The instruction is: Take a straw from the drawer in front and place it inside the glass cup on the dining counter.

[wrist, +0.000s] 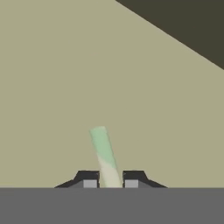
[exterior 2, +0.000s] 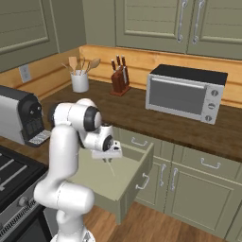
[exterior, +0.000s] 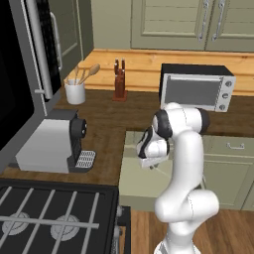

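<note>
The sage-green drawer (exterior 2: 138,183) stands pulled open under the dark counter, its pale floor (exterior: 135,179) bare. My gripper (wrist: 110,183) hangs at about its rim, well above the floor. The straw (wrist: 104,153), thin and pale with a greenish tint, runs up between the two fingertips (wrist: 89,180), which press it from both sides. From the right base view the straw (exterior 2: 110,168) slants down from the gripper (exterior 2: 107,157) towards the drawer floor. The left base view shows the gripper (exterior: 151,166) over the drawer. The glass cup and the dining counter are out of view.
On the dark wood counter stand a toaster oven (exterior 2: 184,92), a knife block (exterior 2: 119,78), a white crock of wooden spoons (exterior 2: 79,80) and a coffee machine (exterior: 52,144). A stove (exterior: 49,213) lies at the near left. Closed drawers and cupboard doors (exterior 2: 198,198) flank the open drawer.
</note>
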Motion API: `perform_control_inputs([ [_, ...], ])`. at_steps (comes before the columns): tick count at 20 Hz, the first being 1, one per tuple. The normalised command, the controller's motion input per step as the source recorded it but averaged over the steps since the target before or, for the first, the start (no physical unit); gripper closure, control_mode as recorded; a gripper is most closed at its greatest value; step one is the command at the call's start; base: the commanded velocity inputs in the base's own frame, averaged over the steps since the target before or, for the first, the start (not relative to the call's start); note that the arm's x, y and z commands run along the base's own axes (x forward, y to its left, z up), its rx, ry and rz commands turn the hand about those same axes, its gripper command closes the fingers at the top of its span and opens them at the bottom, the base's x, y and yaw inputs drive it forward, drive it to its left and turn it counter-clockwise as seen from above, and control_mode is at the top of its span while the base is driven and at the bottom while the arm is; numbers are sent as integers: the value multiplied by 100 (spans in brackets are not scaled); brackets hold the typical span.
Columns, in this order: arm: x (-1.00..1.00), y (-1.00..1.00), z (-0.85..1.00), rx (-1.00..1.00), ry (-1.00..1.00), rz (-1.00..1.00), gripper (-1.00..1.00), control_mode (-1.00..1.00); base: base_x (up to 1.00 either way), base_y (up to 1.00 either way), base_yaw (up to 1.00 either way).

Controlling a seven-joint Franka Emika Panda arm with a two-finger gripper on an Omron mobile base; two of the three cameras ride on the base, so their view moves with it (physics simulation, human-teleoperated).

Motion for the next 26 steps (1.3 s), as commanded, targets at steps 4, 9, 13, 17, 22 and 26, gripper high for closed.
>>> perform_control_inputs([
  [4, -56, 0, 100, 0, -9, -13, 100, -100, 0, 0, 0],
  [9, -49, 1, 100, 0, -15, -15, 100, -100, 0, 0, 0],
  [13, -19, 10, 100, 0, -21, -15, 100, -100, 0, 0, 0],
  [17, 1, 4, 100, 0, -20, -9, 100, -100, 0, 0, 0],
  [22, 5, 0, 100, 0, -7, -9, 100, -100, 0, 0, 0],
  [26, -5, 0, 100, 1, -1, -11, 100, -100, 0, 0, 0],
])
